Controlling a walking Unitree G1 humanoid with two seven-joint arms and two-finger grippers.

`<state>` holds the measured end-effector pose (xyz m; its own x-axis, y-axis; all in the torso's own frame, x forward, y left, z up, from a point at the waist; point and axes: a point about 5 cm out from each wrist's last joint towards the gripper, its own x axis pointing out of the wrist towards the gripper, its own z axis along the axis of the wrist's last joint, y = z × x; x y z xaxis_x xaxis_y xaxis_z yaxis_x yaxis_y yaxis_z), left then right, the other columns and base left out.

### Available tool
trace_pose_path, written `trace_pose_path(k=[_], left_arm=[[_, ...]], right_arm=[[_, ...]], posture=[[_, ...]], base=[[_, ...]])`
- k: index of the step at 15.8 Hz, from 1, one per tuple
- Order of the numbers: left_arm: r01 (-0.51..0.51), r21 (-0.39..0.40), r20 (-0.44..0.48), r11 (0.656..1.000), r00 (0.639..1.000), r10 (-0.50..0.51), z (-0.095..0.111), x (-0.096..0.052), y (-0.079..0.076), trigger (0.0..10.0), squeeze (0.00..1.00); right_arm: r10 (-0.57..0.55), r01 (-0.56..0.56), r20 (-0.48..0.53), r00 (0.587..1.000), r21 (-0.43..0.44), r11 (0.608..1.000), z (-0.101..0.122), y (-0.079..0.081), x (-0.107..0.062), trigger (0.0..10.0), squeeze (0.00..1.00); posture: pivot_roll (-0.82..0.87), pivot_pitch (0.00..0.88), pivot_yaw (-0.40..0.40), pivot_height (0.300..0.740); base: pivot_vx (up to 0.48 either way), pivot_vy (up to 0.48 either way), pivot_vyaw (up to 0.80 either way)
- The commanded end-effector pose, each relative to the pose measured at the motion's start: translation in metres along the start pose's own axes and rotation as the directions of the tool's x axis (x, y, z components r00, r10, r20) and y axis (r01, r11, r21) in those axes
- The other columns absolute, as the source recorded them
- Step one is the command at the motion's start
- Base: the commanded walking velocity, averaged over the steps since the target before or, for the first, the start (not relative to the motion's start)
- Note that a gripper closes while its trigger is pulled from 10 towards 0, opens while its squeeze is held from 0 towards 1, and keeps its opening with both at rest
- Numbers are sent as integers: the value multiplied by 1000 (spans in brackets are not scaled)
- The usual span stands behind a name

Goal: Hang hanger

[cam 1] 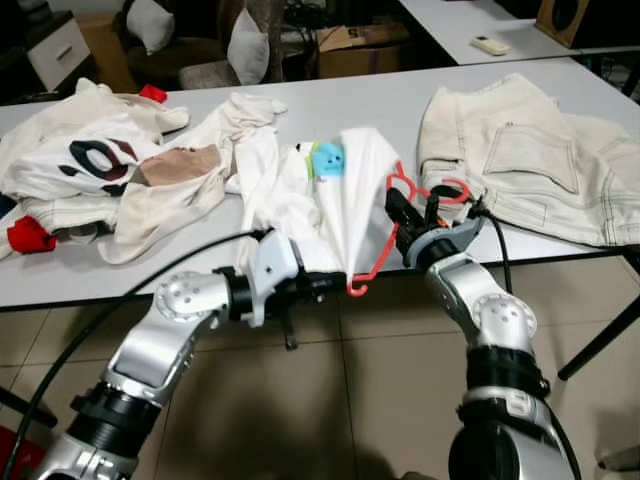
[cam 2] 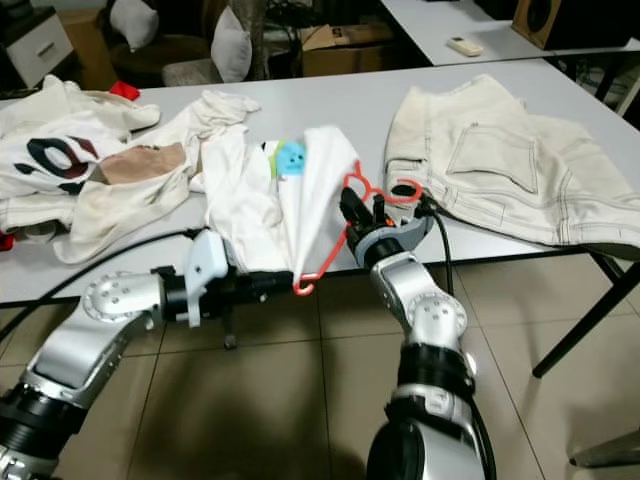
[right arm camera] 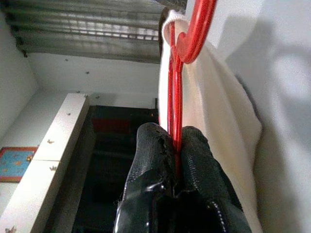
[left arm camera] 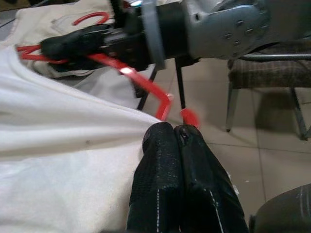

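The place looked like an office or lab room used for sorting laundry. A long grey table [cam 1: 300, 110] ran across the middle of the frame, heaped with pale clothes [cam 1: 100, 170] at the left and cream trousers [cam 1: 520, 160] at the right. A second white table [cam 1: 470, 20] with a remote control [cam 1: 489, 44] stood at the upper right, a cardboard box [cam 1: 355, 45] and cushioned chairs [cam 1: 215, 60] along the top, and beige floor tiles [cam 1: 350, 400] filled the bottom.

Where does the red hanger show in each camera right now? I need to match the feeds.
Left eye view: red hanger at the table's front edge, centre-right, held by the right gripper.
Right eye view: centre.
Left wrist view: upper left.
Right wrist view: top centre, between the fingers.
Shared landmark: white shirt draped on it.
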<state>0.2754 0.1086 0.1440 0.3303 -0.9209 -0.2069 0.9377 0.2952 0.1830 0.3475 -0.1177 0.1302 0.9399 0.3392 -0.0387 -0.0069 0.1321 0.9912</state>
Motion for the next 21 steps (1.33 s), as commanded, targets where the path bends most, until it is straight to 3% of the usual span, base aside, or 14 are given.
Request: trace_pose_path(k=[1, 4, 6, 9, 11, 13, 14, 15, 17, 18, 19, 20, 21], left_arm=[[28, -13, 40, 1000, 999, -28, 7, 2, -4, 0, 0], [77, -108, 103, 991, 992, -66, 12, -5, -10, 0, 0], [196, -238, 86, 951, 980, -180, 4, -10, -28, 0, 0], [207, -319, 103, 925, 978, -183, -1, -10, -31, 0, 0], [166, -312, 86, 936, 986, -146, -2, -8, -27, 0, 0], [151, -285, 125, 947, 985, -120, 10, 1, -22, 0, 0], [120, -254, 127, 960, 988, -90, 13, 4, -19, 0, 0], [94, -235, 116, 967, 991, -68, 14, 4, -17, 10000, 0], [91, -236, 104, 968, 992, -68, 13, -6, -19, 10000, 0], [89, -237, 103, 967, 992, -65, 13, -8, -19, 10000, 925], [34, -250, 93, 968, 996, -11, 12, -22, -16, 10000, 1000], [-96, -279, 89, 955, 988, 125, 14, -46, -7, 10000, 1000], [-145, -298, 88, 944, 980, 178, 14, -55, -4, 10000, 1000]], right_arm=[[43, -43, -14, 999, -3, 999, -14, 19, 14, 10000, 0], [19, -20, 40, 999, 26, 999, -7, 18, 20, 10000, 0], [14, -22, 95, 995, 76, 997, 3, 19, 27, 10000, 0], [21, -32, 110, 994, 95, 995, 3, 24, 33, 10000, 0], [35, -43, 100, 994, 84, 996, 0, 28, 36, 10000, 0], [20, -19, 27, 999, -6, 1000, -17, 25, 40, 10000, 0], [21, -21, 10, 1000, -12, 1000, -22, 25, 40, 10000, 0], [25, -24, 10, 1000, -12, 1000, -22, 25, 40, 10000, 0], [28, -27, 30, 999, -23, 999, -17, 23, 38, 10000, 0], [28, -27, 34, 999, -25, 999, -17, 21, 37, 10000, 0], [23, -22, 30, 999, -59, 998, -16, 19, 36, 10000, 0], [22, -20, 21, 1000, -120, 993, -18, 17, 34, 10000, 0], [26, -23, 21, 999, -138, 990, -17, 18, 33, 10000, 0]], posture=[[-7, 0, 104, 740], [-6, 0, 110, 740], [-3, 0, 123, 740], [2, 0, 127, 740], [2, 0, 129, 740], [-1, 0, 133, 740], [-5, 0, 136, 740], [-11, 0, 140, 740], [-12, 0, 131, 740], [-9, 0, 129, 740], [-3, 0, 117, 740], [3, 0, 100, 740], [6, 0, 94, 740]], base=[[0, 0, 0], [0, 0, 0], [0, 0, 0], [0, 0, 0], [0, 0, 0], [0, 0, 0], [0, 0, 0], [0, 0, 0], [0, 0, 0], [0, 0, 0], [0, 0, 0], [0, 0, 0], [0, 0, 0]])
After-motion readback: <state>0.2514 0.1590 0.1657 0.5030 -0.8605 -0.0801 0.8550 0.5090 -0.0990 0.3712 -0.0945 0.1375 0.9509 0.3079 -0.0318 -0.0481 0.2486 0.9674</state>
